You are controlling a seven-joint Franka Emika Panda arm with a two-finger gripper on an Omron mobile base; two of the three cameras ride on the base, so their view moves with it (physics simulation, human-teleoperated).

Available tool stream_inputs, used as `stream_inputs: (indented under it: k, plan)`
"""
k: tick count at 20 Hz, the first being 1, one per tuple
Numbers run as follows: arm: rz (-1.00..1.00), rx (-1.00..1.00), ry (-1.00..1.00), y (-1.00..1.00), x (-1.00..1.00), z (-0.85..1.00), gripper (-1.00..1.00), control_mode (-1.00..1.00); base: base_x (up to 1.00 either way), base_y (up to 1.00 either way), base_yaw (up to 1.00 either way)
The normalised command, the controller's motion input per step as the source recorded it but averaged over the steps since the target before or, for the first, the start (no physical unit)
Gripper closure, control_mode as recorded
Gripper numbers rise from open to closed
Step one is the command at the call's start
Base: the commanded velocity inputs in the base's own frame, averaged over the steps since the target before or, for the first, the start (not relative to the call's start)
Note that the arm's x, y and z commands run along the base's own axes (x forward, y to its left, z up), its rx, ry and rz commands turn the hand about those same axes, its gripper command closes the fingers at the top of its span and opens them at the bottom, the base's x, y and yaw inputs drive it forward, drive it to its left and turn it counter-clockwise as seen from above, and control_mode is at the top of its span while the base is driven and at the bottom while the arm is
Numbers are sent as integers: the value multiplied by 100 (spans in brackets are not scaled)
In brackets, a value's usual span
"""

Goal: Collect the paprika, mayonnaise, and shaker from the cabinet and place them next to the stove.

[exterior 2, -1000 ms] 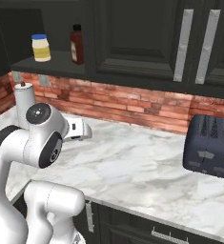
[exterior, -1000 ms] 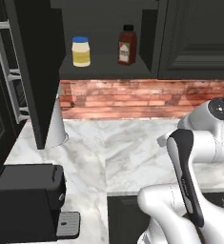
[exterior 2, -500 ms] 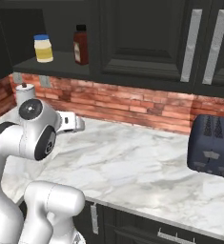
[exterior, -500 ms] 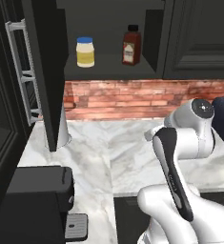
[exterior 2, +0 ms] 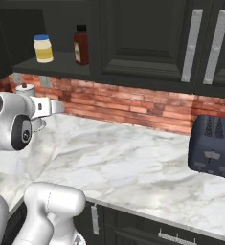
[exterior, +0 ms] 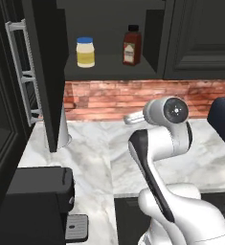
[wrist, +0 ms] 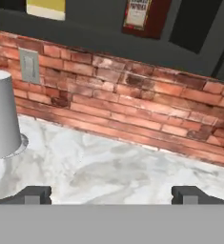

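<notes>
facing paprika [exterior: 131, 45], mayonnaise [exterior: 85, 52] closer now

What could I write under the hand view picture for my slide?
Open gripper above the marble counter, facing a brick wall, with a white cone beside it.

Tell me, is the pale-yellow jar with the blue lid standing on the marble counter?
No, the pale-yellow jar with the blue lid stands on the dark cabinet shelf, above the counter.

White cone-shaped object [wrist: 4, 114] on marble counter [wrist: 108, 171] before brick backsplash [wrist: 132, 100], paprika [wrist: 141, 14] above
</notes>
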Motion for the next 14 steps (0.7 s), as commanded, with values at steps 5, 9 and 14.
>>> stream_inputs:
  k: [5, 9, 14]
  plan:
    - [-9, 2, -33, 26, 0, 63, -100, -100, 0, 0, 0]
    - [-4, 8, -20, 18, 6, 84, -100, -100, 0, 0, 0]
    - [-1, 13, -2, 1, 27, 97, -100, -100, 0, 0, 0]
